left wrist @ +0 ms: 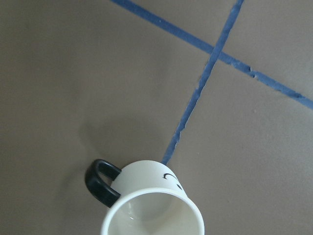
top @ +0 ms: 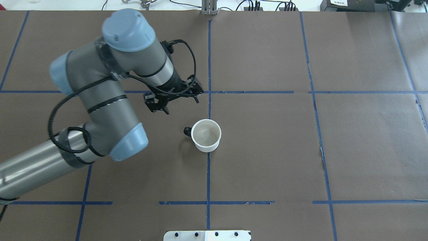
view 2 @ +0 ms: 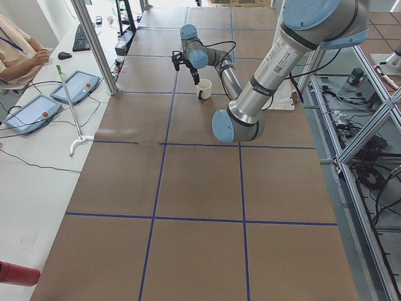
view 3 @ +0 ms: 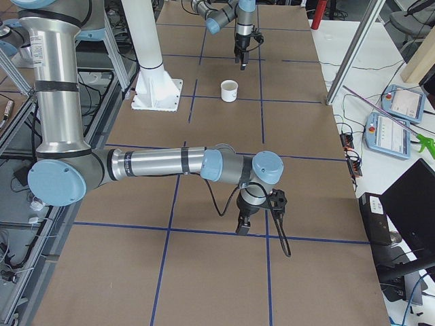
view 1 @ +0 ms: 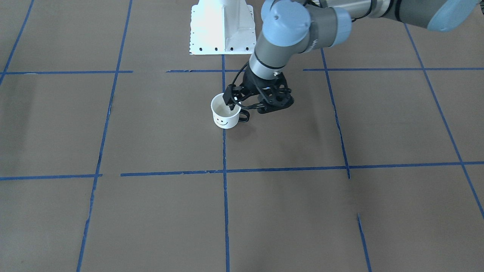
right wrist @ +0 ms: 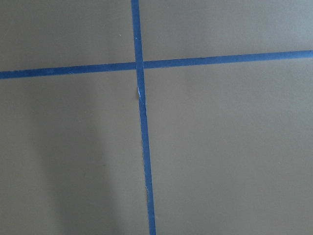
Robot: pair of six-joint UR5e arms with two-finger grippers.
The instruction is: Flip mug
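The white mug [top: 207,135] stands upright, mouth up, on the brown table near a blue tape line, with its dark handle [top: 187,131] pointing to the robot's left. Its smiley face shows in the front view [view 1: 223,120]. My left gripper [top: 177,102] is open and empty. It hovers above the table just beyond the mug and is not touching it. The left wrist view shows the mug [left wrist: 151,208] at the bottom edge, with no fingers in view. My right gripper [view 3: 243,223] shows only in the exterior right view, well above the table far from the mug. It is open.
The white robot base plate [view 1: 221,28] stands at the table's robot side. Blue tape lines [top: 208,180] divide the brown table into squares. A side bench with tablets [view 2: 75,88], a metal post [view 2: 94,44] and an operator [view 2: 22,53] lies beyond the far edge.
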